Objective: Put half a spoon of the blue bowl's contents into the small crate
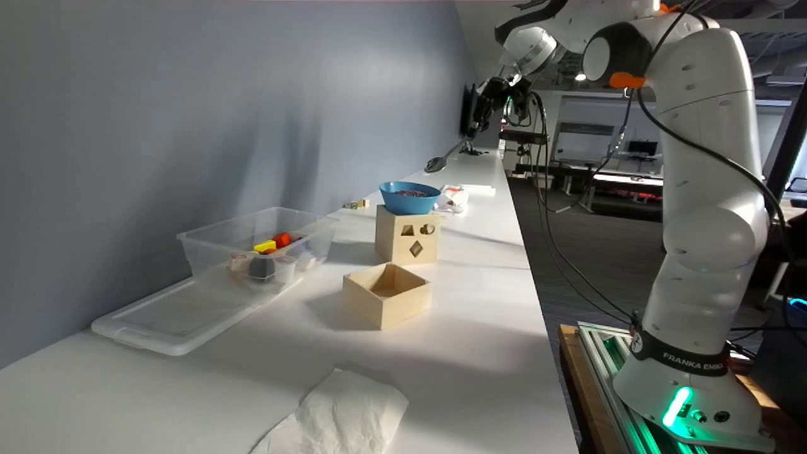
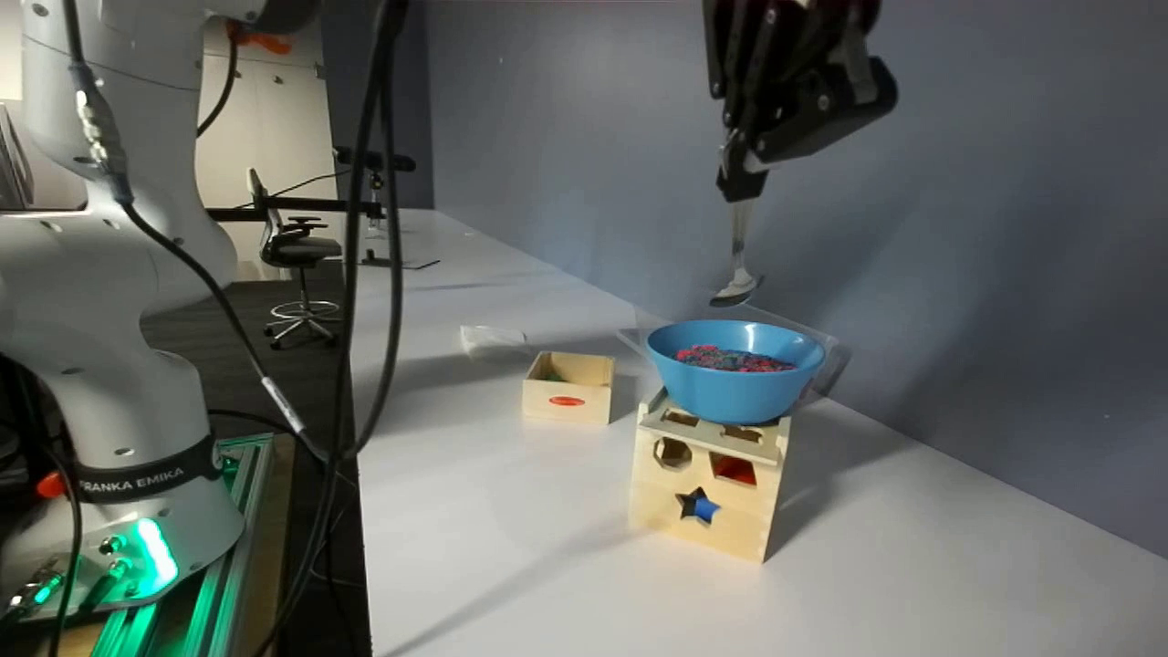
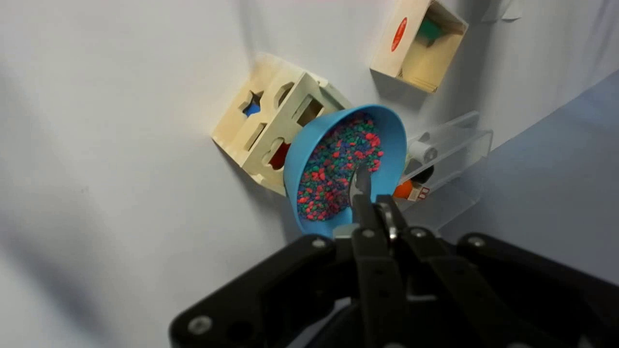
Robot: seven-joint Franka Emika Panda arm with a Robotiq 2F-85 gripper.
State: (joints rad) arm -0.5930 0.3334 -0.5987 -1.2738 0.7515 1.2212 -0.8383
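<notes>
Above bowl (image 2: 721, 397), apart from bits (image 2: 735, 359) in it: spoon (image 2: 737, 283), clamped in gripper (image 2: 741, 187), jaws narrowed on it. Bowl sits on shape box (image 2: 701, 465). Grasp done; whether spoon carries any load, cannot tell. Crate (image 2: 543, 400) shows green piece (image 3: 429, 30) inside, no bits seen. Likely left: scoop if unloaded, carry, tip half spoonful into crate.

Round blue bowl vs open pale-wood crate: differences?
Shape: the bowl is round, the crate rectangular.
Support: the bowl rests on a pale wooden box with shaped holes, the crate on the white tabletop.
Contents: the bowl holds small multicoloured bits, the crate a green piece.
Shared: both are open-topped.
</notes>
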